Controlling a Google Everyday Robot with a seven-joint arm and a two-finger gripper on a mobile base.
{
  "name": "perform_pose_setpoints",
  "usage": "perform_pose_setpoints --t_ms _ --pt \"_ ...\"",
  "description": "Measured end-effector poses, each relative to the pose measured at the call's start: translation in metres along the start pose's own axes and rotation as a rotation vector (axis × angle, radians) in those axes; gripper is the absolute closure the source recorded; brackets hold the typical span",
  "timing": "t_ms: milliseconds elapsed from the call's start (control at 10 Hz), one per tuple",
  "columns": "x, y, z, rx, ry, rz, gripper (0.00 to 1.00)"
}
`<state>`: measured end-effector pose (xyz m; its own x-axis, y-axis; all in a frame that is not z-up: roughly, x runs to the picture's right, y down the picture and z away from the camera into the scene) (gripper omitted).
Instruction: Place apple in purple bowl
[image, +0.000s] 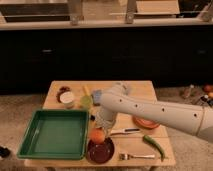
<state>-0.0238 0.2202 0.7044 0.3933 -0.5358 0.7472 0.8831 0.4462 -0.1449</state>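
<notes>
**Apple (97, 135) held at the rim of the purple bowl (104, 154)**

From the one camera view, looking down at the wooden table (145, 90), the apple hangs at the tip of the gripper (99, 128), which reaches down from under the white arm (150, 110) and looks pinched around the fruit from above. The apple sits just over the bowl's far-left rim, not yet inside, close beside the right side of the green tray (30, 131).

I'd judge a top grasp was chosen so the fruit can go straight down into the shallow bowl without the arm brushing the tray wall. The bowl stands at the table's front edge, so a little more travel towards the camera seems needed before letting go; released here, the apple might strike the rim and roll.

The knife (125, 131), fork (137, 156), green pepper (154, 145) and orange bowl (146, 123) lie to the right, apart from the drop spot.
</notes>
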Motion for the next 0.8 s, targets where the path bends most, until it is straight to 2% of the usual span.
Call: perform_pose_setpoints --t_ms 400,600,800 --pt "-0.014 0.003 0.008 -0.047 -0.067 -0.122 1.00" --pt "-0.018 0.008 0.009 -0.065 -0.104 -0.205 1.00" --pt "-0.019 0.012 0.007 -0.067 -0.121 -0.225 1.00"
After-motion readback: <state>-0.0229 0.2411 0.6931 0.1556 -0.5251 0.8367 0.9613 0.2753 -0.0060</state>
